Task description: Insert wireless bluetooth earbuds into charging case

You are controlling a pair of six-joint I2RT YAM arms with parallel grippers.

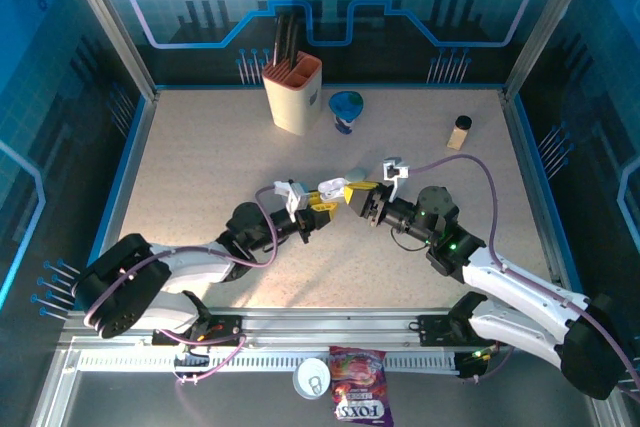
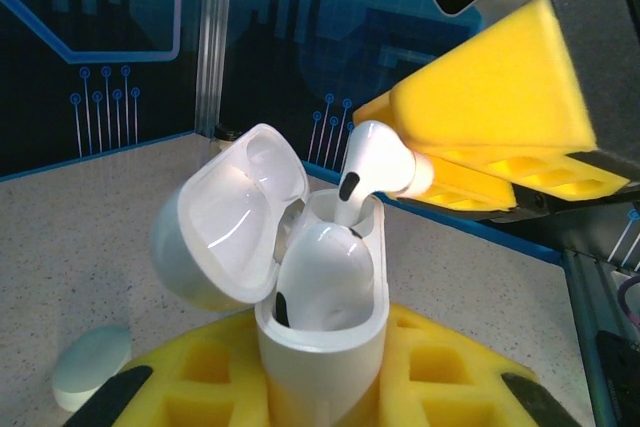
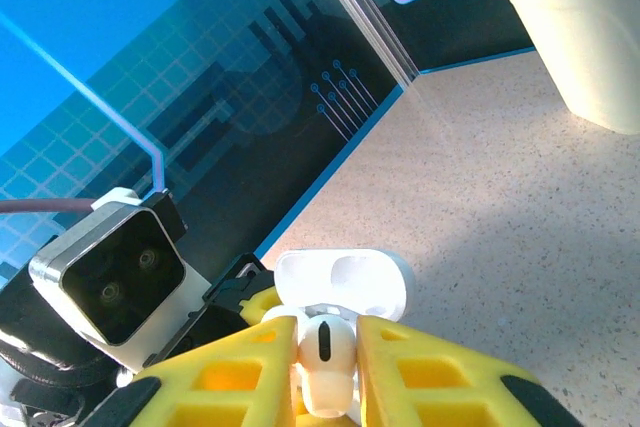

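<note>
Earbud [image 2: 378, 162] stem's partway into the open case [image 2: 322, 347] (left hand [image 2: 325, 382] clamps it); right hand [image 3: 328, 347], pinching the bud, should push straight down, no tilting.

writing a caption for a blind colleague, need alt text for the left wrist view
An open white charging case sits clamped in the left pincer, one earbud already seated in it. The right pincer holds a second earbud with its stem entering the far slot.
</note>
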